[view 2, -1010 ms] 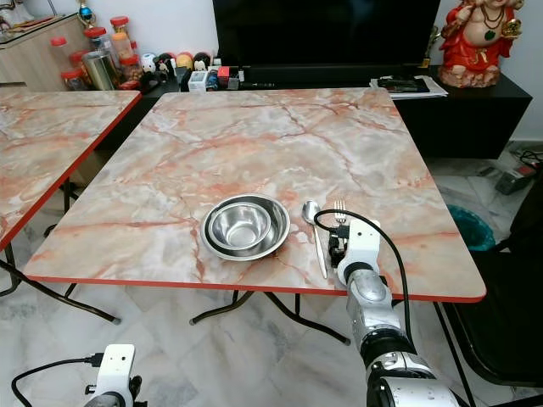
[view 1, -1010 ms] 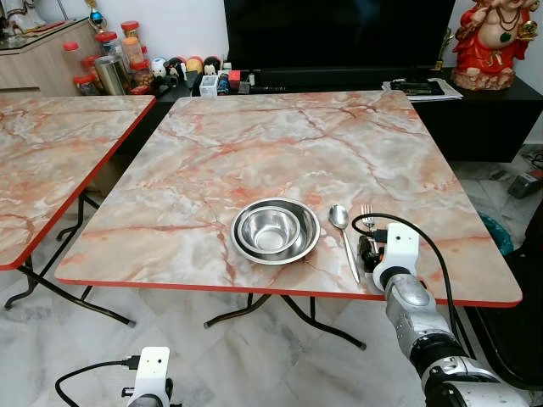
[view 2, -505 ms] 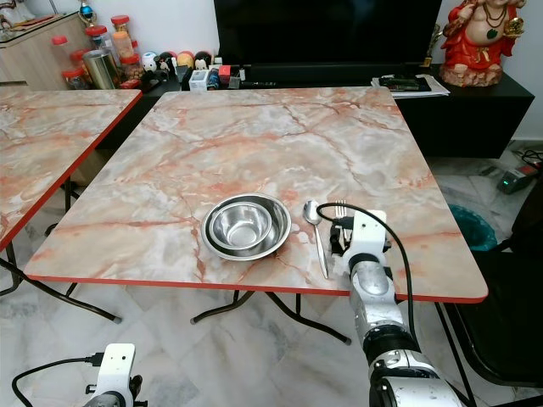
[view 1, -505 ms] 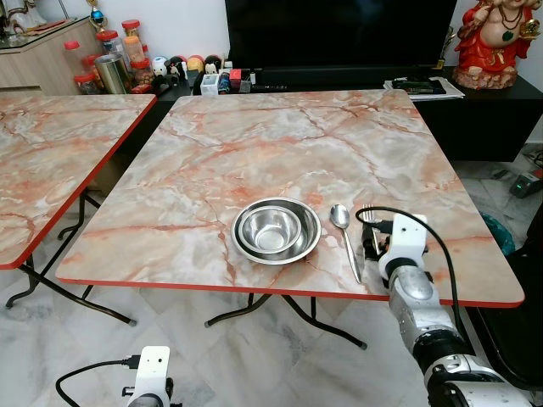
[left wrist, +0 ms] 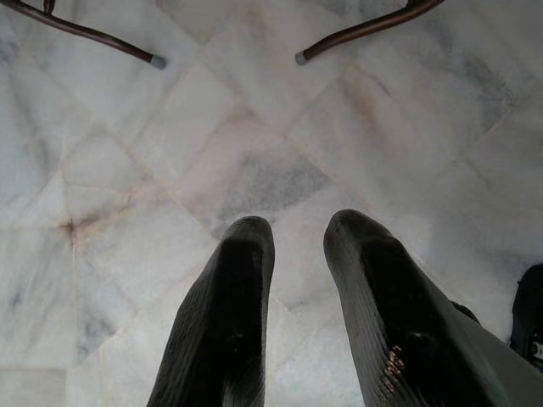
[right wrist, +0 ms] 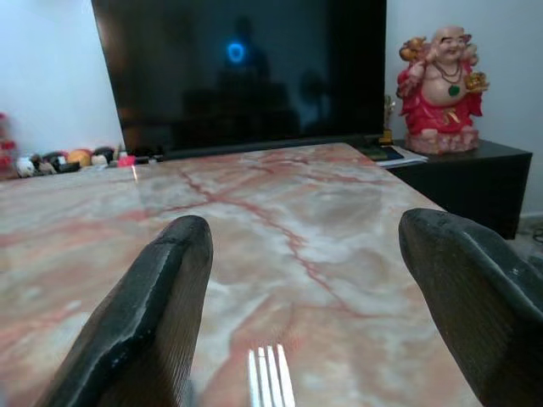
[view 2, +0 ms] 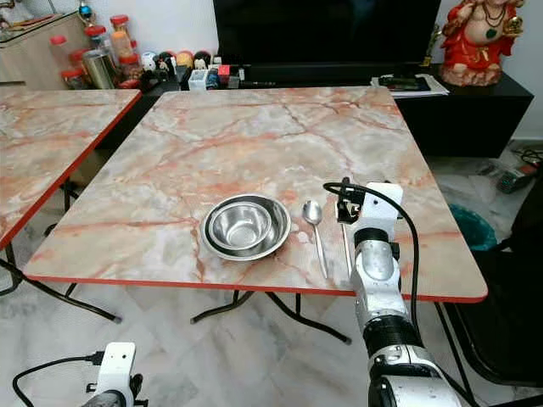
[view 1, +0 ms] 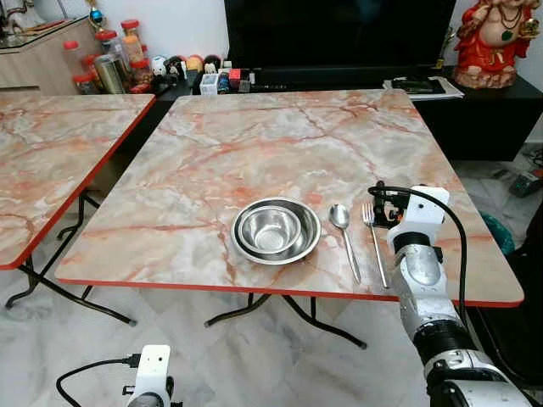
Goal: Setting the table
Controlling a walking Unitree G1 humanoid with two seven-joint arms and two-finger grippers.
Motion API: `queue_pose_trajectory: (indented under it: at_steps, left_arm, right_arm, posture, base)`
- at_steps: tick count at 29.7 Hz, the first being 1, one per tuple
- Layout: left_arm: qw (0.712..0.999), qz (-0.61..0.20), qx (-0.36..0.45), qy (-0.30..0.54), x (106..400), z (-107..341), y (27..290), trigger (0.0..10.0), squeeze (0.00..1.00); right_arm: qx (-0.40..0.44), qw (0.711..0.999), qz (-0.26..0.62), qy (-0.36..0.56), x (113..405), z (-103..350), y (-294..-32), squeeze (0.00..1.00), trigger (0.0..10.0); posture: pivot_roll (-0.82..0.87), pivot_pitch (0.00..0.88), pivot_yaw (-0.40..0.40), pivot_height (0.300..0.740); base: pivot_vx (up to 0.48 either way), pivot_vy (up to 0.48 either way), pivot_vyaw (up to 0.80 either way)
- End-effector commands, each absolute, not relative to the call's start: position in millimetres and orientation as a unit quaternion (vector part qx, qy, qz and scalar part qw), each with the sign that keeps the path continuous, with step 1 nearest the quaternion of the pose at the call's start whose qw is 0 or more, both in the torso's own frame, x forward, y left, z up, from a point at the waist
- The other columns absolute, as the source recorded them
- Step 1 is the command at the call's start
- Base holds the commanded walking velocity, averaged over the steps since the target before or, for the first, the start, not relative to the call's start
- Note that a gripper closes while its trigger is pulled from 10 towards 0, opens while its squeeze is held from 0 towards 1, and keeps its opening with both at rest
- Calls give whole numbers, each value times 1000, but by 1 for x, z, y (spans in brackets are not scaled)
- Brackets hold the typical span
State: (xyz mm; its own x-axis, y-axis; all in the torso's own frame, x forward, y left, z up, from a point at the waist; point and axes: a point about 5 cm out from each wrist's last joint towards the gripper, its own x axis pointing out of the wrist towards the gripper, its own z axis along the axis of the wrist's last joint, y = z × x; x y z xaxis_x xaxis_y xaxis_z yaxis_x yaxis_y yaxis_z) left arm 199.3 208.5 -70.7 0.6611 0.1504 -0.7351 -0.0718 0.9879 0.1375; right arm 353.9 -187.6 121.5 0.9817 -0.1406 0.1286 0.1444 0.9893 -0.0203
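Steel fork [view 1: 374,242], thin and flat, lies on the marble bench [view 1: 254,144] right of the long steel spoon [view 1: 344,235] and nested bowls [view 1: 276,230]. Right tool [view 2: 346,209], fingers apart, hovers over its tines; light, stiff, slippery, best pinched mid-handle.

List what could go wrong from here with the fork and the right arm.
1. The right gripper, fingers open, is raised clear of the fork; coming down carelessly could drag or spin it out of line with the spoon.
2. The fork's handle ends close to the red edge of the table, so a nudge might push it off.
3. The arm's black cable loops low above the tabletop and might snag the cutlery.
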Motion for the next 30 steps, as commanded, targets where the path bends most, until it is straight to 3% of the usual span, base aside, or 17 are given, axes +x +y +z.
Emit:
queue_pose_trajectory:
  at_steps: [1,5,30]
  left_arm:
    - [911,73,44,404,200,-69,212,10000,0]
    - [911,83,33,403,200,-69,213,10000,0]
    - [911,83,30,402,200,-70,213,10000,0]
  right_arm:
    - [-6,994,-64,-88,353,128,-180,0,10000]
    - [-3,993,-61,-97,353,130,-176,0,10000]
    - [1,992,-54,-118,353,138,-168,0,10000]
  posture:
    - [-21,0,55,740]
    - [-21,0,55,740]
    - [-21,0,53,740]
  base:
    - [0,0,0]
    - [0,0,0]
    - [0,479,0]
